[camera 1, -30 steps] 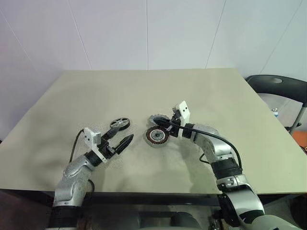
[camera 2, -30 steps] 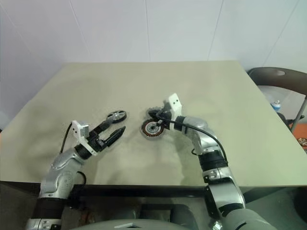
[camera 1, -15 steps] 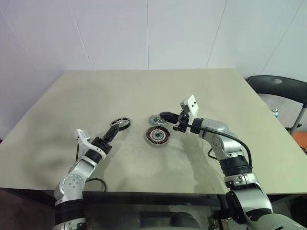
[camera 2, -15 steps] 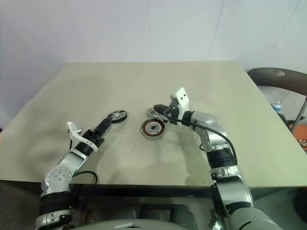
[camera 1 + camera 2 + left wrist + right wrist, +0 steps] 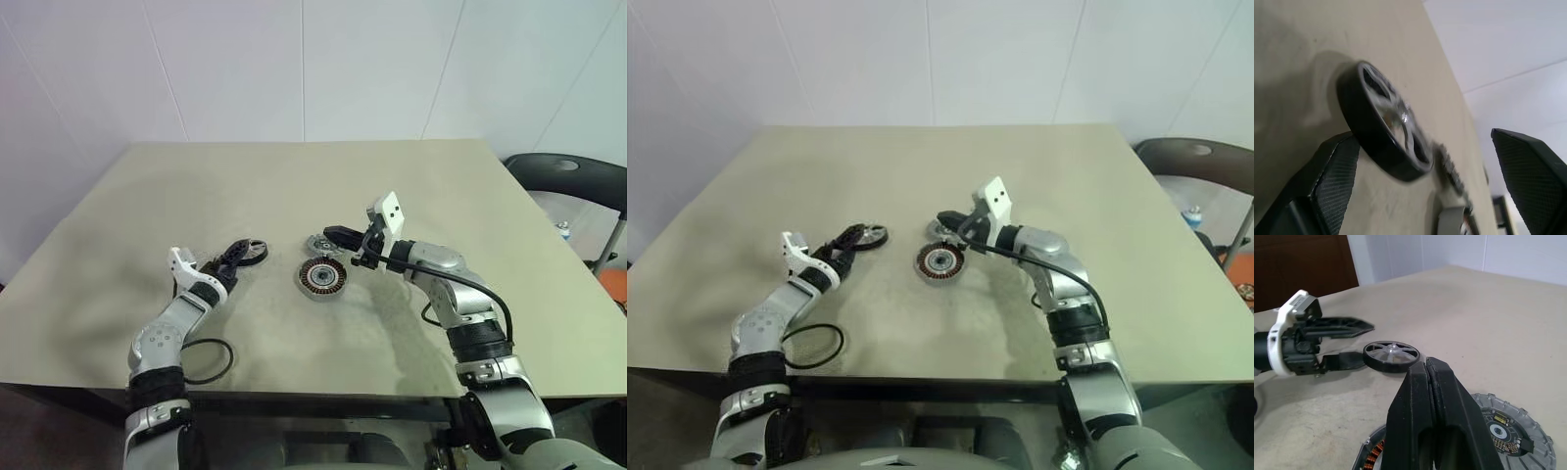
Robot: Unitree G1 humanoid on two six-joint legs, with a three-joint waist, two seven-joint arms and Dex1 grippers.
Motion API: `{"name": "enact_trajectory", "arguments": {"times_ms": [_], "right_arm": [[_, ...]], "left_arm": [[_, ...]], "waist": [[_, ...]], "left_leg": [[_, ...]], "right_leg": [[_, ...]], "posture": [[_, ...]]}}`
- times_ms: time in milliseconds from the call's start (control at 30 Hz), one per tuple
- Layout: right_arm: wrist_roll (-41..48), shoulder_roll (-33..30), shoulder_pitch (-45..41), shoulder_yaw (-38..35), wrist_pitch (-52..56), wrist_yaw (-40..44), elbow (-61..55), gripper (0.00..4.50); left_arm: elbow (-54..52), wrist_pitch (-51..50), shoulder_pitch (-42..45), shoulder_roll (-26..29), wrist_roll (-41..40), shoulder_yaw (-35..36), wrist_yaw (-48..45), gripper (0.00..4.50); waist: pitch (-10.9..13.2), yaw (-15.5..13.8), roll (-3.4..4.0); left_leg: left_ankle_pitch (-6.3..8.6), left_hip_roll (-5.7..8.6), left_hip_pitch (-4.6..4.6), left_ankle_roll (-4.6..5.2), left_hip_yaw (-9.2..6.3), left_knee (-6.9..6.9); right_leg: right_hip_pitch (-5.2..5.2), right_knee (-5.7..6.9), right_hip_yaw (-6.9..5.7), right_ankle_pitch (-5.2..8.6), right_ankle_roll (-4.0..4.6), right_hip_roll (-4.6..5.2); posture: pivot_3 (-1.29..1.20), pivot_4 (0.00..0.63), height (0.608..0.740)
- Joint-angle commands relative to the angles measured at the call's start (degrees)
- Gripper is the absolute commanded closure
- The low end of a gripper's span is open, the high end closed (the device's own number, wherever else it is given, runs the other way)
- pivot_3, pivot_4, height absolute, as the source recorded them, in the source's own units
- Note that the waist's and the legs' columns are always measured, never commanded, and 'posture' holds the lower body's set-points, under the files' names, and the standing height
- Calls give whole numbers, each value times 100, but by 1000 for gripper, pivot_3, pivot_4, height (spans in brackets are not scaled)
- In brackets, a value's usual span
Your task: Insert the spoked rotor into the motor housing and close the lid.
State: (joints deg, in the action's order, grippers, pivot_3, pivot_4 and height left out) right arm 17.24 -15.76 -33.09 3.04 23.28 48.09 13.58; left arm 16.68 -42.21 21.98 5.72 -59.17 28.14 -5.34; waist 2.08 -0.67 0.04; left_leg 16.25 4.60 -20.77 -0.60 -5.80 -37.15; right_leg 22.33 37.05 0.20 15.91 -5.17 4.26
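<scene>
On the table (image 5: 137,186), as I read it from my station:
Spoked rotor (image 5: 245,252): lies flat, left of the other two parts.
Left gripper (image 5: 235,257): fingers spread wide around the rotor, one finger (image 5: 1327,181) against its dark rim, the other clear of it; I see no grip yet.
Motor housing (image 5: 321,278): flat near the table's middle, windings up.
Lid (image 5: 319,243): just behind the housing, on the table.
Right gripper (image 5: 331,233): fingers pressed together on nothing, hovering above the lid and housing.
</scene>
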Motion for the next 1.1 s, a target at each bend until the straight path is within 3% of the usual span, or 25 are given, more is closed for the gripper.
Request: {"name": "enact_trajectory", "arguments": {"times_ms": [33, 333, 367, 533, 700, 800, 1100], "right_arm": [[94, 43, -50, -40, -85, -45, -287, 4500], [69, 74, -42, -26, -135, -80, -297, 4500], [66, 76, -46, -28, -142, -82, -287, 4500], [42, 80, -72, -18, -188, -83, -226, 4500], [24, 92, -116, -10, -244, -67, -114, 4500], [51, 55, -144, -51, -276, -5, -9, 4500], [272, -853, 128, -300, -40, 693, -68, 4500]], "left_arm": [[106, -112, 186, -133, -203, 172, 248, 853], [-102, -371, 88, -346, -177, 146, 482, 3944], [-128, -390, 80, -341, -192, 139, 443, 4090], [-70, -206, 84, -350, -249, 312, 291, 4088], [-507, -170, 214, -517, -870, 495, -230, 4088], [-876, -445, 230, -583, -1257, 366, -429, 4088], [-497, -1340, 250, -522, -1205, -446, -968, 4088]], "waist": [[0, 0, 0], [-1, 9, -5], [-1, 10, -5], [-1, 11, -5], [-1, 8, -5], [-2, -1, -13], [-2, -5, -15]], "left_leg": [[0, 1, -2, -1, 0, 0], [-5, 1, -21, -9, 0, -2], [-5, 1, -21, -9, 0, -1], [-5, 1, -21, -9, 0, -1], [-6, 1, -32, -11, 0, -3], [-18, 1, -60, -32, -1, -12], [-19, 12, -59, -31, -1, -16]], "right_leg": [[1, 0, 0, 0, 0, 1], [21, 2, 1, -1, 0, 1], [20, 2, 1, -1, 0, 1], [21, 2, 1, -1, 0, 1], [30, 2, 1, -1, 1, 1], [51, 4, 1, -2, 2, 2], [46, 3, 1, -2, 3, 9]], "posture": [[0, 0, 740], [0, 0, 740], [0, 0, 740], [0, 0, 740], [0, 0, 740], [0, 0, 740], [0, 0, 740]]}}
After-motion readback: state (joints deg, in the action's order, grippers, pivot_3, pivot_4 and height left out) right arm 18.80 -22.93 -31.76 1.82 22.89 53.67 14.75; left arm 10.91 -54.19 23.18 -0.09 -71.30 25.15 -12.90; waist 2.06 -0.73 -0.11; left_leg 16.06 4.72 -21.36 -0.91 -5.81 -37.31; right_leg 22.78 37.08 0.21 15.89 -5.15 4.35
